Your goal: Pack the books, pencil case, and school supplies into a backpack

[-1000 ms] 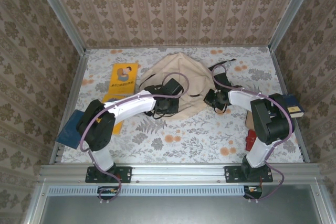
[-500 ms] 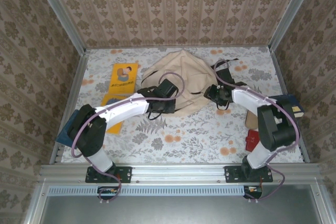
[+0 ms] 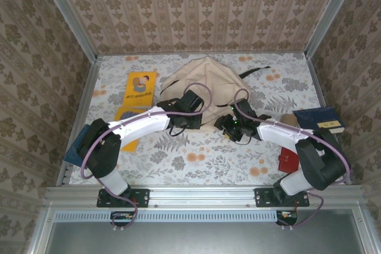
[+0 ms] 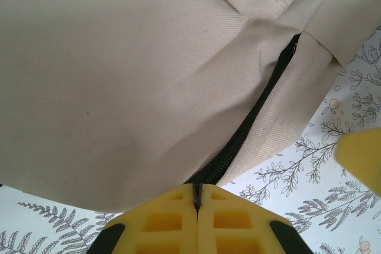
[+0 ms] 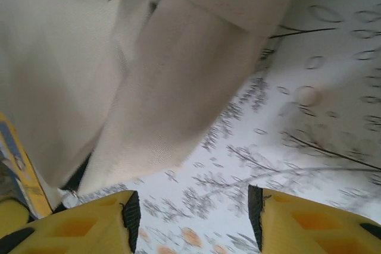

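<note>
Booth w/ brown patterned wallpaper walls (image 3: 196, 4) on 3 sides. The table (image 3: 196, 159) has a floral cloth, grey leaves + orange blooms.

Far L edge: navy book (image 3: 72, 151), flat, partly under the L arm's elbow. Just R of it and further back is the yellow book (image 3: 141, 85) w/ cartoon cover, flat, face up. A yellow flat item (image 3: 125, 115) sits just nearer, partly hidden by the arm.

Centre-back: backpack (image 3: 208, 81), beige, slumped on the cloth, w/ a black strap (image 3: 255, 72) trailing off its R side.

At the pack's near edge is the left gripper (image 3: 186, 122). The wrist cam shows its yellow pads (image 4: 161, 224) pressed tight together. The dark zipper (image 4: 256, 117) runs down the fabric straight into the seam btwn them, so it looks pinched at its near end.

Just R of that, the right gripper (image 3: 225, 124) hovers by the pack's near-R corner, over the cloth. Its fingers (image 5: 89, 224) stand partway apart w/ nothing btwn them; bare cloth below, pack fabric up-L in its own view.

Further R: red square item (image 3: 287, 160) near the R arm's base. Behind it, a labelled navy book (image 3: 318, 117) lies flat by the R edge.

All books lie outside the pack.
</note>
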You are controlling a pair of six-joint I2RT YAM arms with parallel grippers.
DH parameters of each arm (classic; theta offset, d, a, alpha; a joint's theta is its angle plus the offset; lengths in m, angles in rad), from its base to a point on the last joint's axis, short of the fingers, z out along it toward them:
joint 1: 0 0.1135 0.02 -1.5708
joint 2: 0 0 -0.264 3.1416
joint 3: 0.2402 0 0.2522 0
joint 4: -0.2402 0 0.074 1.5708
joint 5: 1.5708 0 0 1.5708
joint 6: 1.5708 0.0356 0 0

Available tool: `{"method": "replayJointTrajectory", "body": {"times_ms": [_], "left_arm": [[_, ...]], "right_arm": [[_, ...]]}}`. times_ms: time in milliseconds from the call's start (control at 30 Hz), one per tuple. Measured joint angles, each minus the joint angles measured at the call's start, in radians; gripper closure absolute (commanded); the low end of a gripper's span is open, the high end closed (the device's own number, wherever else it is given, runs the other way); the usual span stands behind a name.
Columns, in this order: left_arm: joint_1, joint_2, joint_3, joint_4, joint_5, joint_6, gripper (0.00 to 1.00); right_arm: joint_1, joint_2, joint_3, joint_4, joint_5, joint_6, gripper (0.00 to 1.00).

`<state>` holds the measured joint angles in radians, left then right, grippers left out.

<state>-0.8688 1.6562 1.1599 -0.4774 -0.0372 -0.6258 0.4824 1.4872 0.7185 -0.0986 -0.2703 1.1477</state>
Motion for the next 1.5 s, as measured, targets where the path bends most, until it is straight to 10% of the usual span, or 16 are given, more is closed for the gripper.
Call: {"method": "replayJointTrajectory", "body": {"times_ms": [500, 1500], "left_arm": [[0.001, 0.000, -0.001, -0.008, 0.011, 0.002, 1.00], [0.114, -0.186, -0.168, 0.022, -0.093, 0.044, 1.00]], "right_arm": [[0.011, 0.180, -0.005, 0.241, 0.017, 0.145, 0.94], [-0.203, 0.213, 0.179, -0.085, 0.043, -0.377, 0.94]]}}
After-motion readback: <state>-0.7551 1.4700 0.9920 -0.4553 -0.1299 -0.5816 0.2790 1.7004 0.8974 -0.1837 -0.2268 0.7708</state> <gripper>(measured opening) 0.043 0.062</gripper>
